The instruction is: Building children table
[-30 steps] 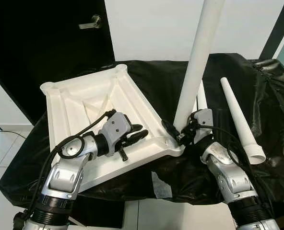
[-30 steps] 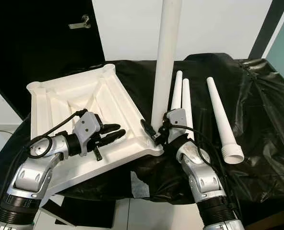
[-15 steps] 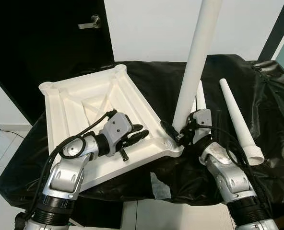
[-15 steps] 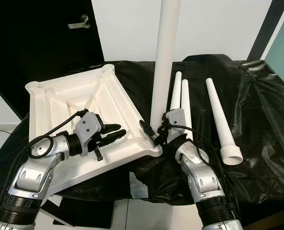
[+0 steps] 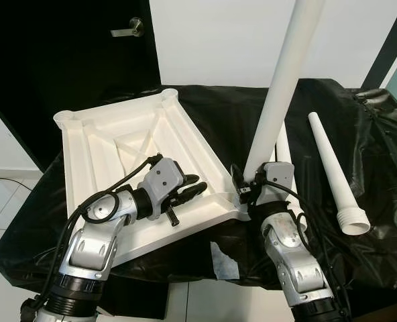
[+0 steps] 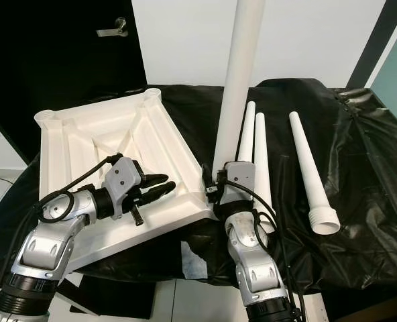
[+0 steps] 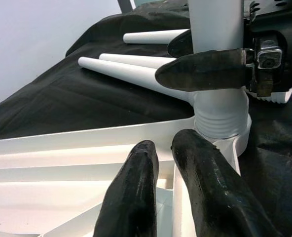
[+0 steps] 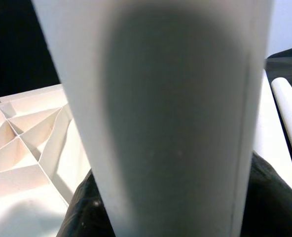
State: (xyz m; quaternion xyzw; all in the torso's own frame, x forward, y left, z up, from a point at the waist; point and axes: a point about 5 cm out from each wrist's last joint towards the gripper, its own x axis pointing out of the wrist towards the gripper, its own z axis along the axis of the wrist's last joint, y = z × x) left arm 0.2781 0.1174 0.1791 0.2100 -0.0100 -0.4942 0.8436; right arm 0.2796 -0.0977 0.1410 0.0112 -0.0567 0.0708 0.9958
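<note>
**Leg going into tabletop corner**

Centre frame, the right tool [image 5: 247,190] clamped a white leg [image 5: 281,94] upright in the upturned tabletop's [image 5: 98,151] near corner socket. Lower left, the left tool [image 5: 188,190], fingers nearly together and empty, hovered above the tabletop. Three legs [image 6: 304,161] lay on the desk [image 5: 379,141] at right. Next likely: twisting the leg tight.
</note>
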